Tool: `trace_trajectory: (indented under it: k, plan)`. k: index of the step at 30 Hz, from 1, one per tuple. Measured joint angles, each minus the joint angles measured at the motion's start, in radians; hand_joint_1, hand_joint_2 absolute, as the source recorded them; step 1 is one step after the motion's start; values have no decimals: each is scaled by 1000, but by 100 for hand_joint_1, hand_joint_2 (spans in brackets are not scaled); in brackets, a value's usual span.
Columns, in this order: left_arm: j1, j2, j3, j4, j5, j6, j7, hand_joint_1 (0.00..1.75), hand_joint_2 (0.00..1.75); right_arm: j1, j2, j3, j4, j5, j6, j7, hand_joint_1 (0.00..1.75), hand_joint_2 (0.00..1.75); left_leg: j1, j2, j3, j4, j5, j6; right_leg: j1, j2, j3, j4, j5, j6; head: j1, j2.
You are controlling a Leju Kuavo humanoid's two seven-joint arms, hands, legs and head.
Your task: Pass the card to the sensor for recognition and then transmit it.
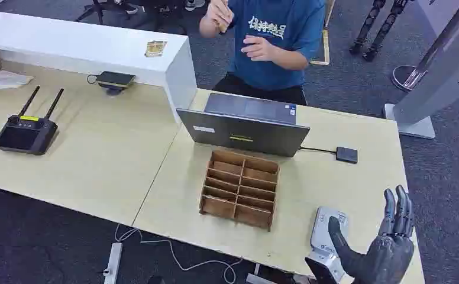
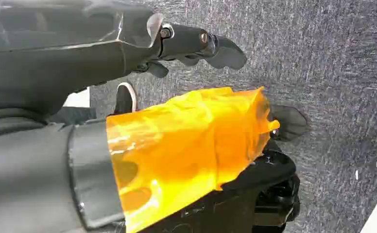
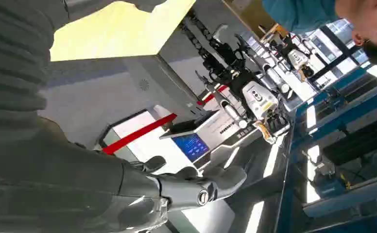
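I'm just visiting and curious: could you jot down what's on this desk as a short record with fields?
Right hand: raised over the desk's near right corner, fingers apart, holding nothing
Left hand: hanging over the carpet, holding nothing
Laptop: open, facing the person
Wooden organizer: in front of the laptop, compartments look empty
Sensor: white device beside the right hand
Person: behind the desk, blue shirt, holding something small
Remote: black, two antennas, far left
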Motion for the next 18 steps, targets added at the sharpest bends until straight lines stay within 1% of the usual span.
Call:
trace_trajectory:
  k: [18]
  plan:
    - [0,0,0,0,-6,0,0,0,0,0,0,0,0,3,0,1,0,175,0,0,0,0,0,0,0,0,0,0,0,0,0,0]
